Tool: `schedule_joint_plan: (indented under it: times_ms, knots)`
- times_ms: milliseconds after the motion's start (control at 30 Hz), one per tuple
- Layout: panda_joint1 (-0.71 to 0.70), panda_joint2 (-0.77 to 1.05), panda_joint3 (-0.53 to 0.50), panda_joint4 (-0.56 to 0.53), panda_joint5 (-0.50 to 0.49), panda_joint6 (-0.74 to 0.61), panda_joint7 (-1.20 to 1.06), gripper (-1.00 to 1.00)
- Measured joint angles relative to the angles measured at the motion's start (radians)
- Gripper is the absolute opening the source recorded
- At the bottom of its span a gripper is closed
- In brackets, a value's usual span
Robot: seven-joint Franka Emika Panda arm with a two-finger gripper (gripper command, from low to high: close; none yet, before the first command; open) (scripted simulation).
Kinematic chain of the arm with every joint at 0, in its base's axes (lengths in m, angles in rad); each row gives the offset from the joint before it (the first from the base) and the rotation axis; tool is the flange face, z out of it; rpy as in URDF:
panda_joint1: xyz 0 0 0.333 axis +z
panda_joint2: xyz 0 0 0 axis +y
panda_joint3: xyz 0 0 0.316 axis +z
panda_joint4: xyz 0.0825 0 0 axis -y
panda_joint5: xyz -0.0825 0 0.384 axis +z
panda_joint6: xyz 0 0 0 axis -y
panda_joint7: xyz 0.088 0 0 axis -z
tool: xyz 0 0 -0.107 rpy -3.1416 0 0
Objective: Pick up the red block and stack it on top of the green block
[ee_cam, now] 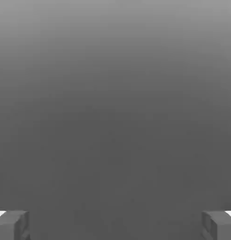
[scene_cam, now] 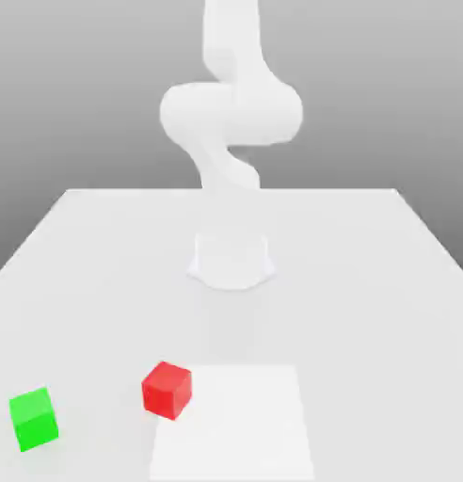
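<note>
Operator: What lies nearest in the exterior view?

Spotter: You have the pale square [scene_cam: 237,428] at the front of the counter [scene_cam: 367,329]. The green block [scene_cam: 33,418] stands over at the exterior view's left, well apart from the square.

Operator: And the red block [scene_cam: 167,390]?

Spotter: It sits on the counter, a little farther back than the green one, by the square's far-left corner as the exterior view shows it. It's turned, one upright edge facing that camera. It looks like a cube, so you have no long axis to follow; line up with a pair of opposite faces.

Operator: Which way is it from my arm?

Spotter: Beyond the red block is the arm's base [scene_cam: 231,264], with the arm [scene_cam: 231,113] rising above it. From that base, your block lies out towards the exterior camera and to the exterior view's left. I can't tell its exact bearing from the fingers [ee_cam: 11,226].

Operator: Are they ready?

Spotter: The hand view has them spread wide with nothing between. I'd bring them over the red block and match its turn before you lower; come down skewed and you could knock it round.
</note>
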Motion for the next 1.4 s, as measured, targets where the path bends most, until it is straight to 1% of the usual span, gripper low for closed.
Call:
schedule_joint_plan:
  times_ms: [400,533,633,833,867,1100,1300,1400]
  knots:
    - [-0.12,0.45,-0.014,-0.252,-0.045,0.263,0.138,0.0]
    - [-0.144,0.595,-0.034,-0.334,-0.034,0.348,0.163,0.0]
    - [-0.162,0.703,-0.046,-0.395,0.001,0.413,0.164,0.0]
    - [-0.176,0.919,-0.029,-0.387,0.039,0.589,0.145,0.0]
    - [-0.178,0.953,-0.026,-0.382,0.042,0.619,0.143,-1.0]
    - [-0.181,0.961,-0.023,-0.381,0.039,0.626,0.145,-1.0]
    - [-0.181,0.771,-0.029,-0.409,0.017,0.463,0.161,-1.0]
    - [-0.243,0.77,-0.059,-0.336,0.033,0.389,0.179,-1.0]
